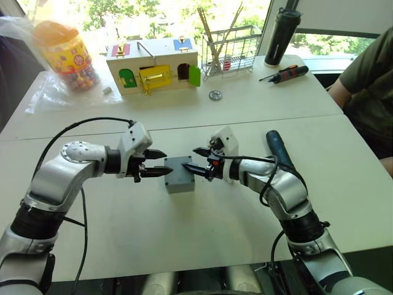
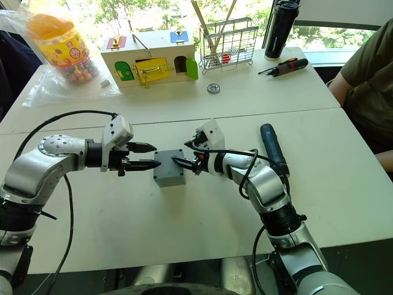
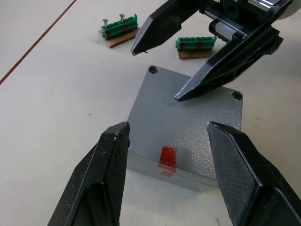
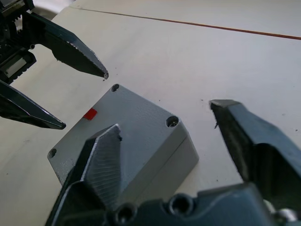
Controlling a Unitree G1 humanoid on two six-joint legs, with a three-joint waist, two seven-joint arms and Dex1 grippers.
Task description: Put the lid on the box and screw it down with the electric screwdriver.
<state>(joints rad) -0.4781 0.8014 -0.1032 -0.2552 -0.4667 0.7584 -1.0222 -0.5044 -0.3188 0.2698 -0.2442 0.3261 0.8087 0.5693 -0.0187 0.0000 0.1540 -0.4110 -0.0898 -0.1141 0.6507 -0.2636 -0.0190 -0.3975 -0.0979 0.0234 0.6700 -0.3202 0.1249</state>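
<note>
Your left gripper [image 3: 164, 155] sits closest, fingers spread wide, empty, straddling the near edge of the lid [image 3: 188, 117].

- Table [image 1: 184, 239]: white, carries everything.
- Electric screwdriver [image 1: 277, 149]: lying just beyond your right forearm, untouched. Screwing looks still to do.
- Box [image 1: 180, 179]: mid-table between both arms; lid appears seated flush, red mark at one edge.
- Right gripper [image 1: 198, 158]: open, empty, tips over the lid's far side, facing the left.
</note>
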